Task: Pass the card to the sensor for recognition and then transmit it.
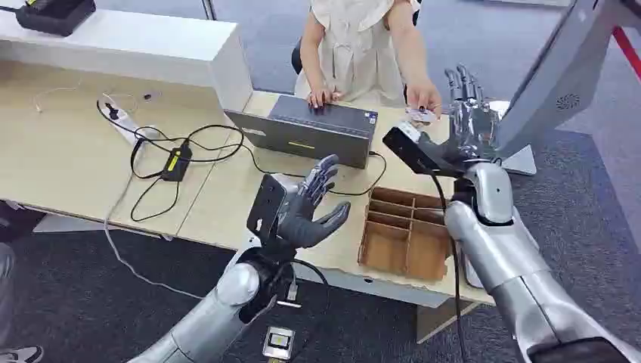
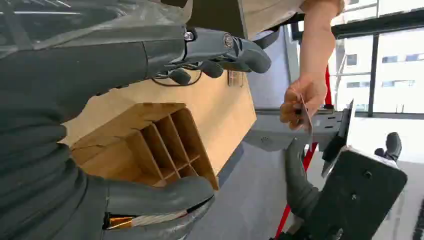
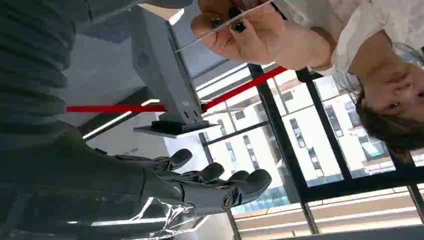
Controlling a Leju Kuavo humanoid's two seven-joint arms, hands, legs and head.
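- Both silver robot hands, left (image 1: 314, 208) and right (image 1: 470, 113), were spread wide, holding nothing.
- Thin pale card (image 1: 420, 115), lying near-flat, sat pinched in a person's hand (image 1: 423, 97) just beside the right hand.

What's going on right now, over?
Both hands, left and right, open, empty. Card held by person's hand. Nothing between.

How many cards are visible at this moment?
1. The card is pinched in the person's hand over the desk's far edge, beside the right hand. Others may be hidden.
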